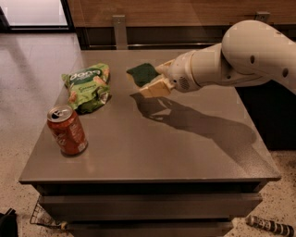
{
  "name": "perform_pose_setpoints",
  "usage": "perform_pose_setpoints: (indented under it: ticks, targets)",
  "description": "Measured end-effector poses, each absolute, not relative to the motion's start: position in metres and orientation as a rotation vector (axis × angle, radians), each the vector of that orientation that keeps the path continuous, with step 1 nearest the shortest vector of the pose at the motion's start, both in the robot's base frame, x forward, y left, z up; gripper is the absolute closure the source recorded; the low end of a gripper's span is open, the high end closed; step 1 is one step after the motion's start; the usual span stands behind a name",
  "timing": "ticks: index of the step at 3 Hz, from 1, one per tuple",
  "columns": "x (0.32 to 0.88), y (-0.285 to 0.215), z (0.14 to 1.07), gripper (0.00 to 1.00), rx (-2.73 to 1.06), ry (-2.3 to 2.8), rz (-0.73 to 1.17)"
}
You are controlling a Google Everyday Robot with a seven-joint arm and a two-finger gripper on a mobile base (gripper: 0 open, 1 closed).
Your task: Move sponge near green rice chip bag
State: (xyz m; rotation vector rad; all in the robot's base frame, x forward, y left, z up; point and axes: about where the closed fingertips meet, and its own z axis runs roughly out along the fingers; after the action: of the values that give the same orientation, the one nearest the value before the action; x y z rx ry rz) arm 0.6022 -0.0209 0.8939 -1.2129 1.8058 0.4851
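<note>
The cream gripper over the grey table clasps a dark green sponge, near a white-lettered green bag and red can.

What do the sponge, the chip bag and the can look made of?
The sponge, held in the gripper above the table near the chip bag: dark green, matte, looks like scouring fibre. The chip bag: thin plastic film, going by wrinkles and gloss. The can: probably aluminium, with silvery lid and red printed wall.

Office lounge, probably: grey table, speckled floor, wood-panelled wall seen. Gripper, clamped on sponge, held over table's far side.
</note>
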Motion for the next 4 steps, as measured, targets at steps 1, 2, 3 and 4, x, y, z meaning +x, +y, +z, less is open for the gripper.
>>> perform_pose_setpoints:
  ticks: [1,2,3,4]
  targets:
    - [0.626,0.012,0.882,1.0,-1.2,1.809,0.521]
    - [0.644,0.035,0.879,1.0,-1.129,1.78,0.559]
    - [0.657,0.054,0.883,1.0,-1.064,1.734,0.61]
    - [0.656,0.058,0.884,0.82,-1.066,1.729,0.618]
